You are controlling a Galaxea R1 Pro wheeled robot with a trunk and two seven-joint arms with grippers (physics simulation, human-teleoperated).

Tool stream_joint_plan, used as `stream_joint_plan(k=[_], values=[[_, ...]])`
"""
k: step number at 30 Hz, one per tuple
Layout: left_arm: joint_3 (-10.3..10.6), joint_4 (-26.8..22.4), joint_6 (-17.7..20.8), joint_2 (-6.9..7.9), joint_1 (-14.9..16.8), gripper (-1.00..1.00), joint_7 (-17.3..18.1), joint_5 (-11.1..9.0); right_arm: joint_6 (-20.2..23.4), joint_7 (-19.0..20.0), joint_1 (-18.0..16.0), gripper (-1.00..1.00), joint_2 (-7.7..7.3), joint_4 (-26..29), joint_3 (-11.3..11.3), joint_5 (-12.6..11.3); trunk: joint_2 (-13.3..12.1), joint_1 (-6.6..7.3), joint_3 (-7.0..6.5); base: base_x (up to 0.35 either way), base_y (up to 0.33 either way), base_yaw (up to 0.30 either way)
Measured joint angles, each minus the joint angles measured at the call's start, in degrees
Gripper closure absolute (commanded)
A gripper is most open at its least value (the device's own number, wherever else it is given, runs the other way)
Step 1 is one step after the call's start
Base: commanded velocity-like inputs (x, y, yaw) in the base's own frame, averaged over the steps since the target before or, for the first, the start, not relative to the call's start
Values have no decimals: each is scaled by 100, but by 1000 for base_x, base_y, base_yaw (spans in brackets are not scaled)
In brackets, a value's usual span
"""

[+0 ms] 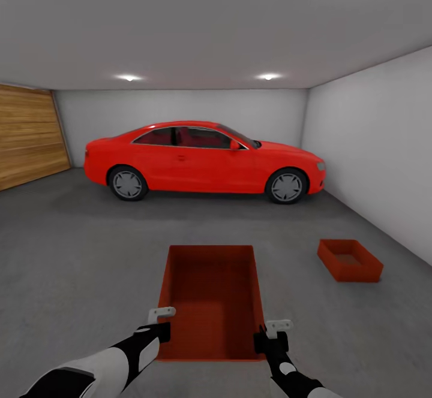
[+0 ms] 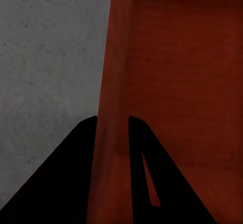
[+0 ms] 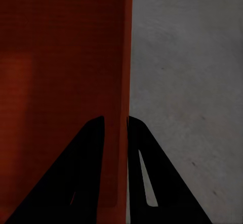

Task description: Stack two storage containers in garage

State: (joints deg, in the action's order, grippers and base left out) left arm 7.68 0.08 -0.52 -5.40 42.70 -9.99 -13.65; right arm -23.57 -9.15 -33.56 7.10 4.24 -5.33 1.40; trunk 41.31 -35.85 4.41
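I am in the garage, carrying one orange-red storage container (image 1: 211,302) low in front of me over the dark grey floor (image 1: 72,254). My left gripper (image 1: 161,326) is shut on its left wall near the close corner, and my right gripper (image 1: 270,338) is shut on its right wall. In the left wrist view the black fingers (image 2: 76,173) pinch the red wall (image 2: 114,82). The right wrist view has the fingers (image 3: 147,163) clamped on the other wall (image 3: 66,82). The second storage container (image 1: 350,260) sits empty on the floor ahead to my right.
A red car (image 1: 204,161) is parked sideways across the back of the garage. A horizontal wood-plank door (image 1: 27,137) is at the left, and a pale grey wall (image 1: 384,146) runs along the right, close behind the floor container. Bare concrete lies between me and the car.
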Motion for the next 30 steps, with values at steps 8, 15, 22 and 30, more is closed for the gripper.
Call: stream_joint_plan(k=[8, 15, 22, 30], values=[[-1, -2, 0, -1, 0, 100, 0, 4, -5, -1, 0, 100, -1, -1, -3, -4, 0, 0, 0, 321, 0, 0], [-1, -1, -7, -1, 0, 100, 1, 3, -11, -2, 0, 100, 0, -1, 5, 7, 0, 0, 0, 321, 20, 0], [0, 0, 0, 0, 0, 100, 0, 1, -2, 0, 0, 100, 0, 0, 4, 5, 0, 0, 0, 321, 71, 0], [-2, -4, 1, 0, 1, 100, 1, 11, -12, -3, 1, 100, 0, -3, 1, -2, 0, 0, 0, 321, 75, -15]])
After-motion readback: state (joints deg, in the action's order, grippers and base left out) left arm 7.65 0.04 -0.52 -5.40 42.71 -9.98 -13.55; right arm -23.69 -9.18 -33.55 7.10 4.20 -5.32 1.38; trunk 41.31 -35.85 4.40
